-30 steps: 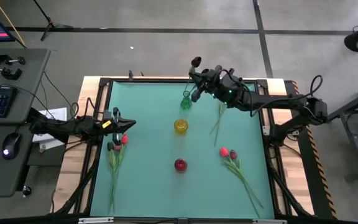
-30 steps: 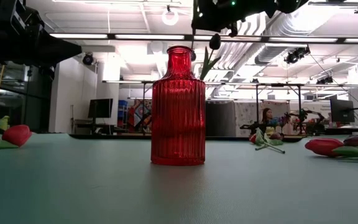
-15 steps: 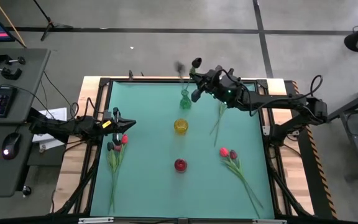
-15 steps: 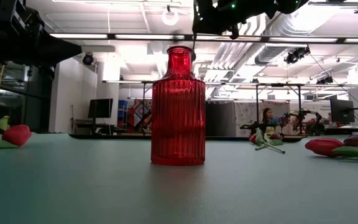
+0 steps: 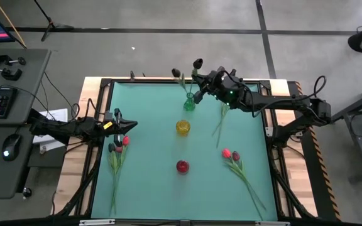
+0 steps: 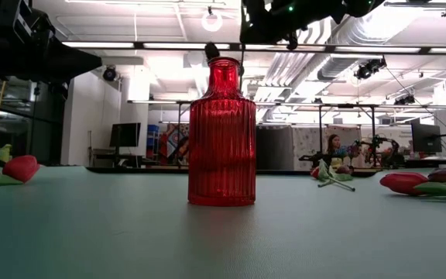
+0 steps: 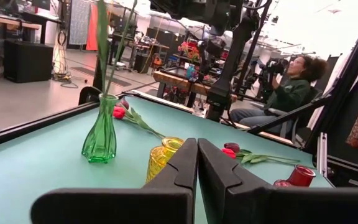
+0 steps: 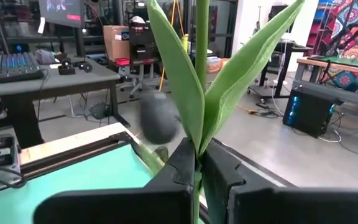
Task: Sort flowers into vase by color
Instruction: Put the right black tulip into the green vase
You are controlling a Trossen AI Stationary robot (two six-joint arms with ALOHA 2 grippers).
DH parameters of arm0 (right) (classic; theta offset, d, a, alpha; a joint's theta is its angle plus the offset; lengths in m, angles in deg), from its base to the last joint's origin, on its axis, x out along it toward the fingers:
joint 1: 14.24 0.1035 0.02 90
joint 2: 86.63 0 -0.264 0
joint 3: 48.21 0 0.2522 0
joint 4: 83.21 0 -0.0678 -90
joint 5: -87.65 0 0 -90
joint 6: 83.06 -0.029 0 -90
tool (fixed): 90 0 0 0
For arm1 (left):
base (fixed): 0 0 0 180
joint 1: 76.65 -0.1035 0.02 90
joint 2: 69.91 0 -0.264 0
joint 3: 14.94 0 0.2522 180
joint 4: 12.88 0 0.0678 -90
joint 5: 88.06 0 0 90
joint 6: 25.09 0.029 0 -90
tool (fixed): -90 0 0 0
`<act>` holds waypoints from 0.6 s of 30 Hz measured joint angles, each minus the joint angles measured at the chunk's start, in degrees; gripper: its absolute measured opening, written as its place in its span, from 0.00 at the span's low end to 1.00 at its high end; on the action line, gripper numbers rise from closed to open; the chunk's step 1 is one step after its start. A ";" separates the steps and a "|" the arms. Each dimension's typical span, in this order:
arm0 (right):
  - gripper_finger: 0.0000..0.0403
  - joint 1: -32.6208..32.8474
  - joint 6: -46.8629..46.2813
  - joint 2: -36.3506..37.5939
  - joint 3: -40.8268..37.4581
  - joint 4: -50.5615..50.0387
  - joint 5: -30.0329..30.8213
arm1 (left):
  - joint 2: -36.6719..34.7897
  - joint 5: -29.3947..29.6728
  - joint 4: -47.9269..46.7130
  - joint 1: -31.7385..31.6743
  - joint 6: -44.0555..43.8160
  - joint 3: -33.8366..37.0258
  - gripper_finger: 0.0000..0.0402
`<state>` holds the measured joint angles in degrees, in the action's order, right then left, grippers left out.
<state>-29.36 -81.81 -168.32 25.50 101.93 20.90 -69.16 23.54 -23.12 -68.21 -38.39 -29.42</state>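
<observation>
Table (image 5: 149, 188): right gripper (image 5: 198, 86) by green vase (image 5: 189, 102), jaws clamping tulip stem (image 8: 200, 56); left gripper (image 5: 126, 125) closed, empty.

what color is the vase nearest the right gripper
Green clear glass, best seen in the left wrist view.

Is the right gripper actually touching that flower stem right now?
Touching. In the right wrist view the right gripper has its fingers closed on the green stem, no gap showing.
</observation>
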 joint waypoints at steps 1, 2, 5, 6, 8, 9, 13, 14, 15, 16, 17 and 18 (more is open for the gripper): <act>0.00 0.00 -0.47 0.00 0.00 -0.10 0.00 | 0.00 0.00 0.00 0.00 0.00 0.00 0.00; 0.00 0.00 -1.32 0.00 0.00 -0.17 0.01 | 0.00 0.00 -0.02 0.00 0.00 0.02 0.00; 0.00 0.00 -2.85 0.00 0.00 -0.65 0.20 | 0.00 0.00 0.00 0.00 0.00 0.00 0.00; 0.00 0.00 -2.78 0.00 0.00 -0.75 0.24 | 0.00 0.00 0.00 0.00 0.00 0.01 0.00; 0.00 0.00 -3.01 0.00 0.00 -0.73 0.34 | -0.01 0.00 -0.02 0.00 0.00 0.01 0.00; 0.00 0.00 -3.86 0.00 0.00 -0.70 0.64 | -0.02 0.00 -0.01 0.00 0.00 0.02 0.00; 0.04 0.00 -6.97 0.00 0.00 -1.69 1.87 | 0.00 0.00 -0.02 0.00 0.00 0.02 0.00; 0.06 0.00 -7.43 0.00 0.00 -2.10 2.15 | -0.01 0.00 -0.02 0.00 0.00 0.01 0.00; 0.09 0.00 -7.93 0.00 0.00 -2.61 2.25 | -0.01 0.00 -0.01 0.00 0.00 0.02 0.00; 0.13 0.00 -8.57 0.00 0.00 -3.19 2.25 | 0.00 0.00 0.00 0.00 0.00 0.02 0.00; 0.17 0.00 -9.19 0.00 0.00 -3.69 2.25 | -0.02 0.00 -0.02 0.00 0.00 0.02 0.00; 0.21 0.08 -9.98 0.02 0.00 -4.21 2.25 | 0.00 0.00 0.00 0.00 0.00 0.00 0.00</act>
<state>-29.28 -91.79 -168.30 25.50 97.73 23.14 -69.16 23.54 -23.12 -68.21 -38.39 -29.42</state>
